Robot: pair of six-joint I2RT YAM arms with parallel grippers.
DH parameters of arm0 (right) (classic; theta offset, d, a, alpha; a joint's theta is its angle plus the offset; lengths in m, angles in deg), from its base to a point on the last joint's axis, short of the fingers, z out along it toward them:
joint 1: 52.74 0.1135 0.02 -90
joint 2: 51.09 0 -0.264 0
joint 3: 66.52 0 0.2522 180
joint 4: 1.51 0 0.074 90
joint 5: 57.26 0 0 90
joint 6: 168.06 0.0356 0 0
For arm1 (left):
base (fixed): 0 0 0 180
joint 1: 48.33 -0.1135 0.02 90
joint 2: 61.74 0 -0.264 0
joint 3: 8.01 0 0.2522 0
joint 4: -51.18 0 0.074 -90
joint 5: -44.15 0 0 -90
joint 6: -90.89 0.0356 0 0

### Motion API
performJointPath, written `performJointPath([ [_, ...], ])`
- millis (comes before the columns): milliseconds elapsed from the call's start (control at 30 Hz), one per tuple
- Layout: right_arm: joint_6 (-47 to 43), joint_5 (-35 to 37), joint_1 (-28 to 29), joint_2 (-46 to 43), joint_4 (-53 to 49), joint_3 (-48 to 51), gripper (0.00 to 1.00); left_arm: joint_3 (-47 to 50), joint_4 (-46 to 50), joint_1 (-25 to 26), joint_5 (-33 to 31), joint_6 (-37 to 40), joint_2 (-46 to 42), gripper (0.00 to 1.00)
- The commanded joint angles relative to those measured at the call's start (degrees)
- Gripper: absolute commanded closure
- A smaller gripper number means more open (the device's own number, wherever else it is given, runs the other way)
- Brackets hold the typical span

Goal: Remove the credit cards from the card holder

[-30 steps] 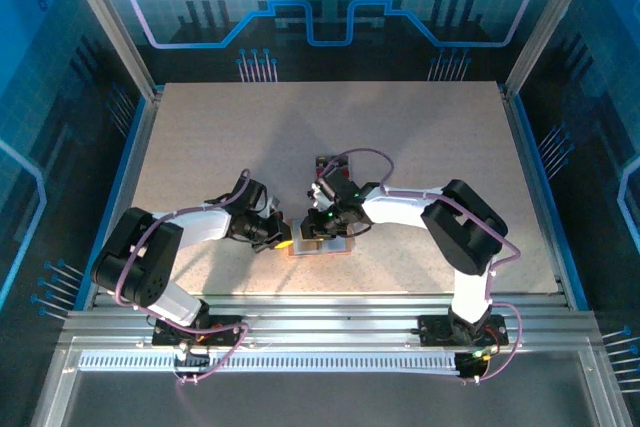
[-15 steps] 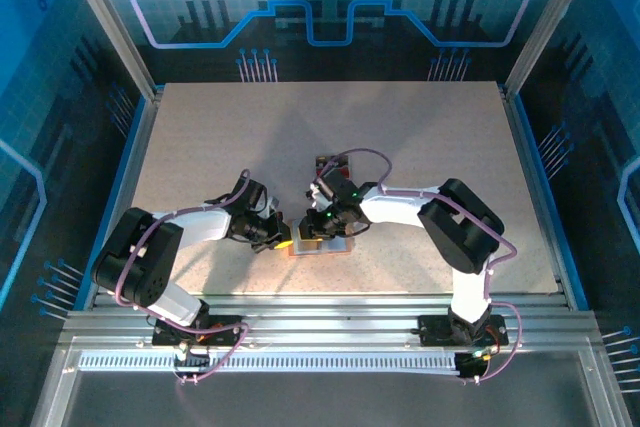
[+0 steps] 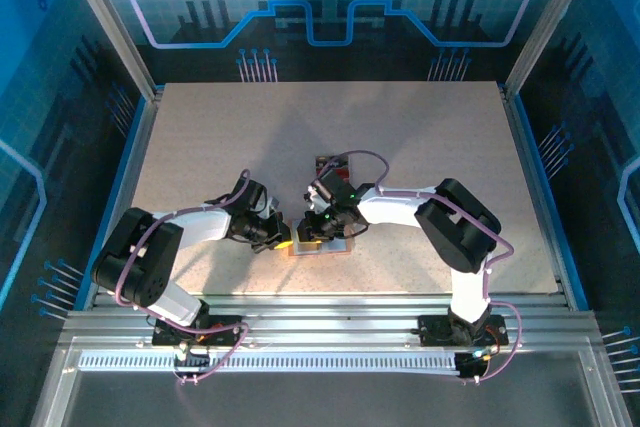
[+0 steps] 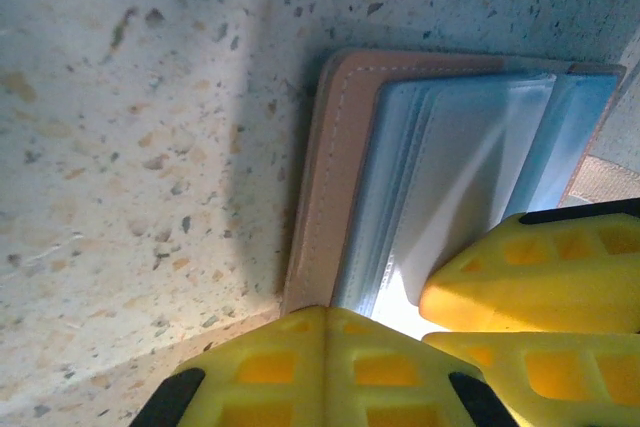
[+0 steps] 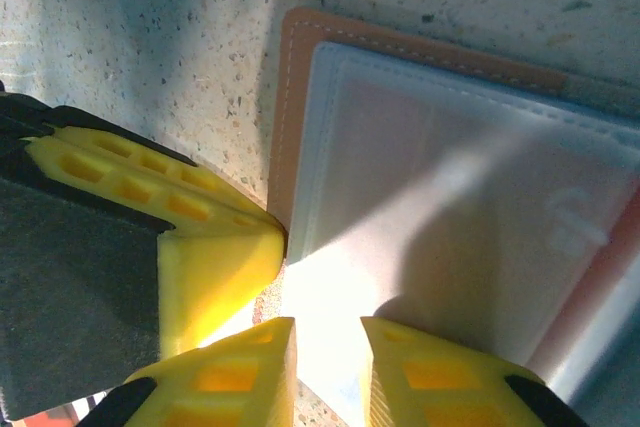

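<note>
Tan card holder [image 5: 300,97] open; left hand [image 4: 325,319] clenched at its edge, right hand [image 5: 325,332] slightly parted over corner.

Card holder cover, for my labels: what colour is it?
Cover: tan-brown, pale stitching, clearest in the left wrist view.

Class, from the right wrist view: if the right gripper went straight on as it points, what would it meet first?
Probably the clear sleeves of the open card holder, directly ahead of the right gripper, though depth is unclear.
</note>
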Motion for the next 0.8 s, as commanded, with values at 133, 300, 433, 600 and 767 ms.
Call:
performJointPath([
  [133,0.82,-0.60,0.84,1.91,-0.92,-1.55,0.77,0.89,1.63,0.31,-0.40,1.29,-0.18,0.99],
  [300,0.51,-0.42,0.89,2.82,-1.92,-1.97,0.75,1.12,1.38,0.29,-0.45,1.22,0.04,0.99],
  [433,-0.09,1.27,0.91,2.87,-4.17,-2.52,0.75,1.09,1.44,0.26,-0.38,1.29,0.26,0.99],
  [600,0.08,2.71,0.82,0.43,-4.30,-1.57,0.74,0.95,1.95,0.31,-0.71,1.57,0.26,0.99],
  [767,1.50,0.20,0.74,-2.01,-0.08,-0.08,0.74,0.60,2.22,0.27,-0.72,1.74,0.59,0.99],
])
